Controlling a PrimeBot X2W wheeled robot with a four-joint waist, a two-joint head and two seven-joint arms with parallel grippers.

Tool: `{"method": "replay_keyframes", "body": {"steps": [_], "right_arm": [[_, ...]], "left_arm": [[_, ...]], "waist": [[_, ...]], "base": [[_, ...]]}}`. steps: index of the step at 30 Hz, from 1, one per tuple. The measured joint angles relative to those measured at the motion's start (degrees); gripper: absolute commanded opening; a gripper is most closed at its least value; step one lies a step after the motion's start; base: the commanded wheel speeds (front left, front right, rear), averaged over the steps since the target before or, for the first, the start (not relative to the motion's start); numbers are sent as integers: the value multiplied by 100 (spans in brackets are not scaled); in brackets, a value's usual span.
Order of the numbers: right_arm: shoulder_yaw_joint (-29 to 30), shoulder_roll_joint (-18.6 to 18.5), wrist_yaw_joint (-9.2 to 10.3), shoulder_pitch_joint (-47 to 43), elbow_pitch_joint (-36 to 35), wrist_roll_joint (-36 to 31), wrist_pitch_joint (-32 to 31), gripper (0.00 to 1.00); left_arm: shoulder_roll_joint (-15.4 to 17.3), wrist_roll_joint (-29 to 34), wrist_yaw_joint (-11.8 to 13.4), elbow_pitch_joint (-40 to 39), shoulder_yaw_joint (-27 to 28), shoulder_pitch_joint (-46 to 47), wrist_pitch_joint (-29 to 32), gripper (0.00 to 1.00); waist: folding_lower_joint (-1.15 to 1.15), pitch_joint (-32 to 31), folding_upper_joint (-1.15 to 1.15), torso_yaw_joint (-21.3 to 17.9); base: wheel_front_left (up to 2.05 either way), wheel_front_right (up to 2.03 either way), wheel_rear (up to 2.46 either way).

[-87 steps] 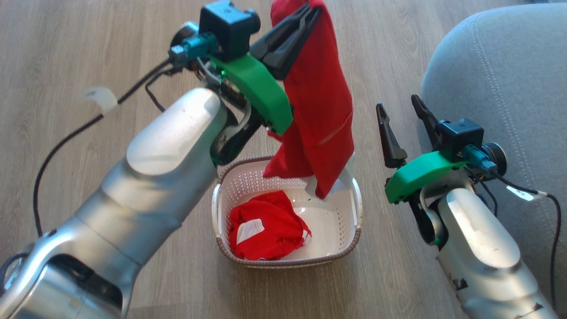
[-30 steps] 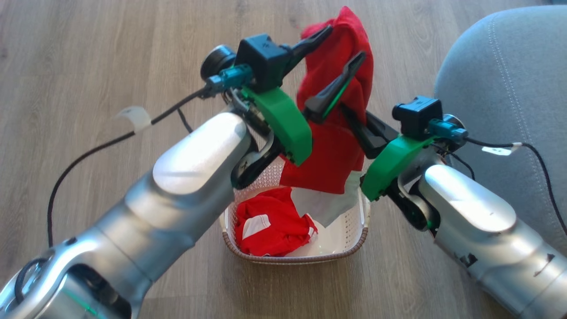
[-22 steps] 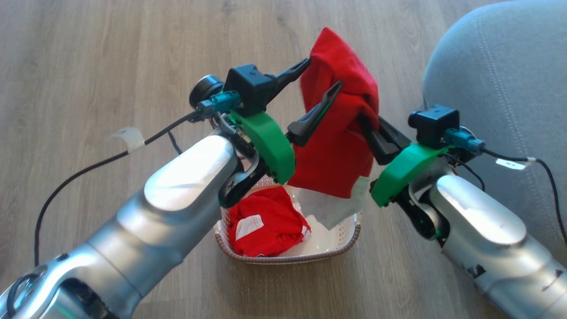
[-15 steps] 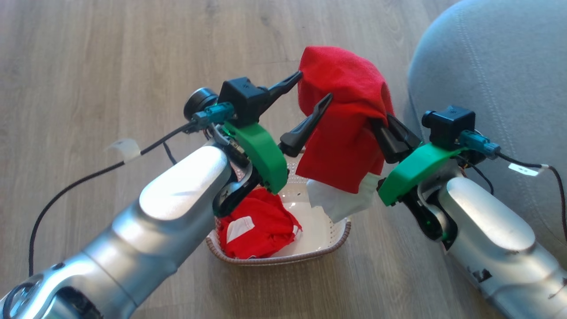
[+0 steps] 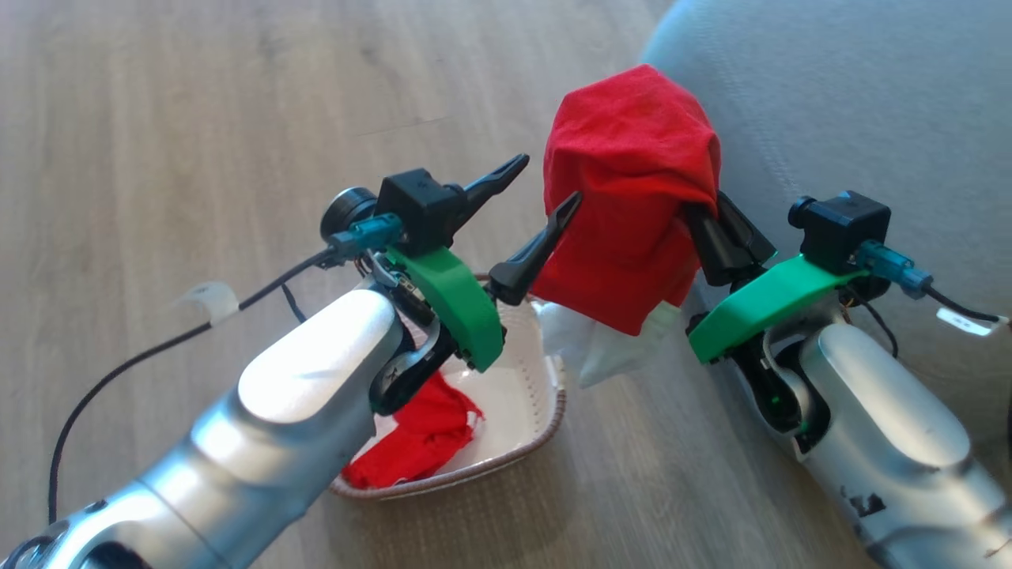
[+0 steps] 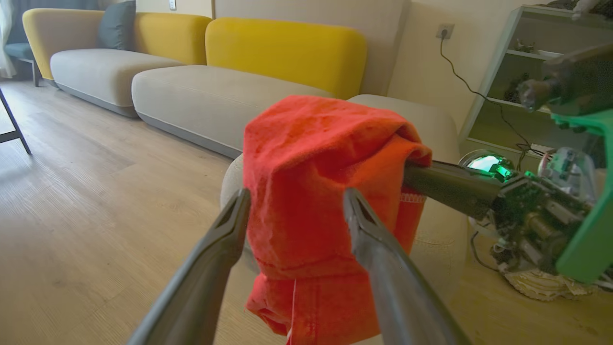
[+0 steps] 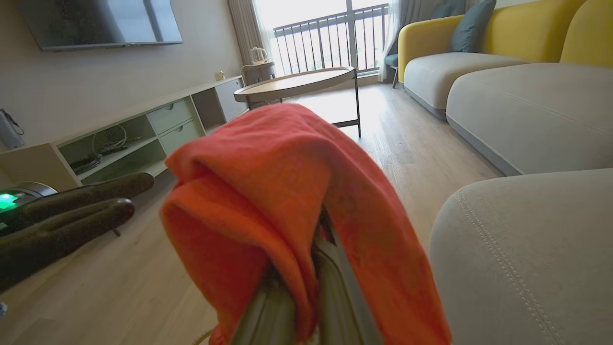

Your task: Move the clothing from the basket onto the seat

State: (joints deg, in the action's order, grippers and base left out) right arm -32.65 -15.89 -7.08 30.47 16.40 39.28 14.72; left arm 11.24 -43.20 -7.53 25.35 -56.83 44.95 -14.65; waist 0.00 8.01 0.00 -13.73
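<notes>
Beside one basket point(image 5: 510, 399), one hanging garment point(image 5: 632, 205)

Pale wood-plank floor point(image 5: 158, 118) throughout. Left wrist view: a long sofa point(image 6: 287, 52) with yellow backs and beige seat pads stands along the far wall, a dark blue-grey pillow point(image 6: 117, 24) propped at its far end. A wall socket point(image 6: 444, 31) sits beside an open shelf unit point(image 6: 527, 55). Right wrist view: a wall-mounted television point(image 7: 100, 21) hangs above a low cabinet point(image 7: 175, 117). An oval coffee table point(image 7: 297, 82) stands before a railed balcony window point(image 7: 330, 43), with curtains point(image 7: 244, 24) at its side.
</notes>
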Motion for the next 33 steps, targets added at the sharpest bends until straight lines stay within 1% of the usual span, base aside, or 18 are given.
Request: {"method": "replay_keyframes", "body": {"steps": [4,15,18,21,27,33], "right_arm": [[114,101,-1,-99,-114,-113,0,0],[447,216,0,-361,-380,-296,0,0],[714,220,0,-547,-524,-356,0,0],[958,207,0,-777,-702,-536,0,0],[1397,279,0,-1165,-1001,-737,0,0],[1861,296,0,-1156,-1013,-1045,0,0]], "left_arm": [[27,42,0,-93,18,-109,-4,100],[38,188,0,-296,36,-224,-4,100],[2,188,0,-341,-40,-265,-4,100],[-44,185,0,-383,-164,-261,-4,100],[-53,181,0,-427,-396,-210,-4,100],[-11,172,0,-573,-590,-103,-5,100]], "waist": [[0,-17,0,-369],[0,-76,0,-1433],[0,-91,0,-1648],[0,-56,0,-1736],[0,73,0,-1783],[0,311,0,-1799]], "base": [[0,0,0],[0,0,0],[0,0,0],[0,0,0],[0,0,0],[0,0,0]]}}
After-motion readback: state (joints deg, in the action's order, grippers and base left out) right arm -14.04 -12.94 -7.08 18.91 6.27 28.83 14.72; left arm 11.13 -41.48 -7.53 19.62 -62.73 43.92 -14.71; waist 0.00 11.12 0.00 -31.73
